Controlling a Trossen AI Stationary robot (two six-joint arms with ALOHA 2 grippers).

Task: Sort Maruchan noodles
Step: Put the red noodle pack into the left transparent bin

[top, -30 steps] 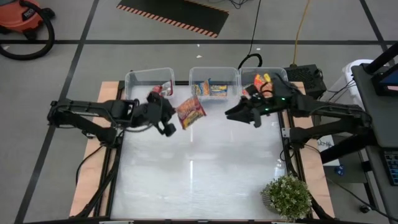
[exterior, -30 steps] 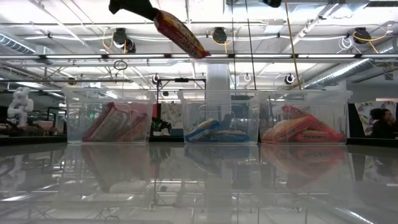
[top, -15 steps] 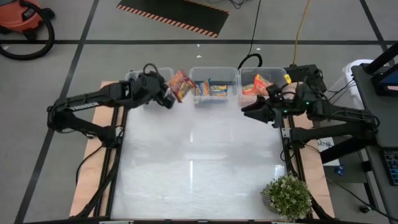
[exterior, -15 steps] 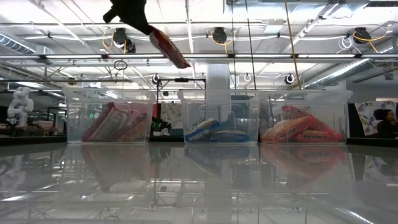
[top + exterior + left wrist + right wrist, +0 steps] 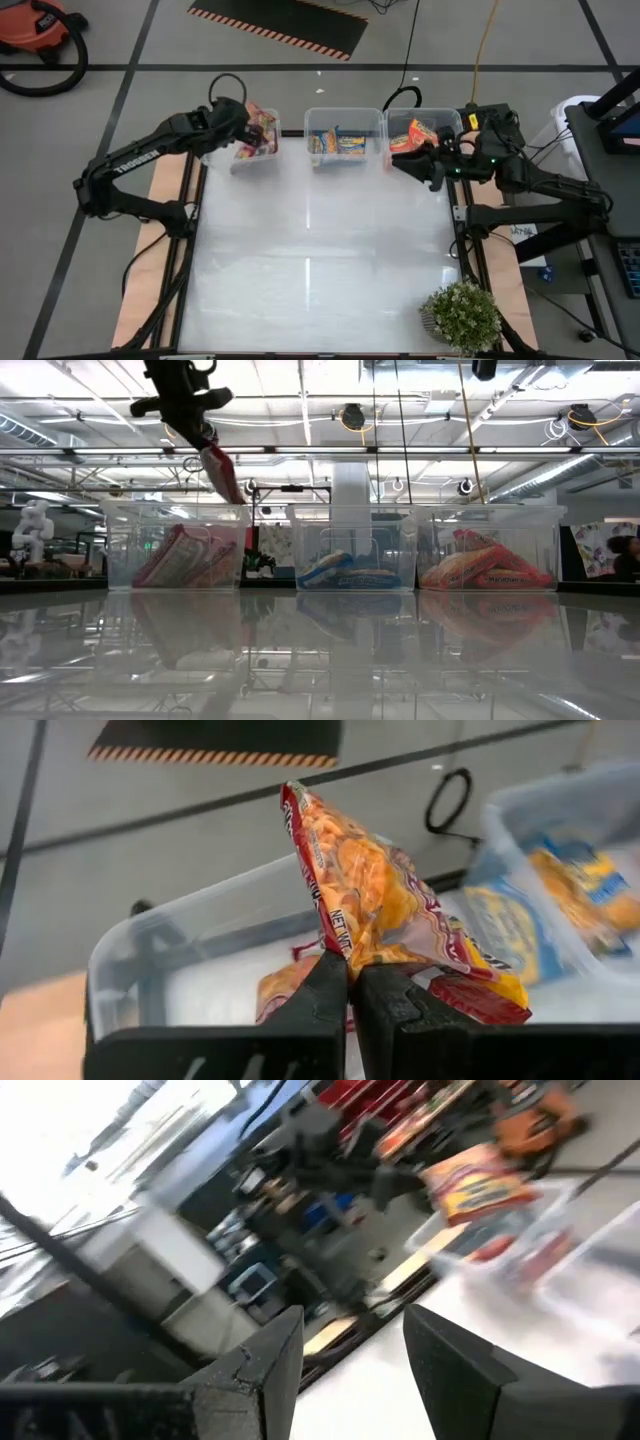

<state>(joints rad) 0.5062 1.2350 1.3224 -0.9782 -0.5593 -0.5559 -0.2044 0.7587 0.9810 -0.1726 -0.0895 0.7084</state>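
Presently: my left tool (image 5: 350, 975) clenched on one red-orange noodle packet (image 5: 385, 900) above the ten-o'clock bin (image 5: 240, 150) holding matching reds, right tool (image 5: 425, 168) parted and empty near two o'clock; best lowered inside the rim, then released.

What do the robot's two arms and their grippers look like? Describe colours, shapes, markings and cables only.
Both arms are dark, near-black, built of slim jointed links. The left arm carries white lettering along one link. The right arm shows a small green light near its wrist. The left gripper and the right gripper each end in two flat, blocky black fingers. Which of the cables nearby belong to the arms cannot be told.
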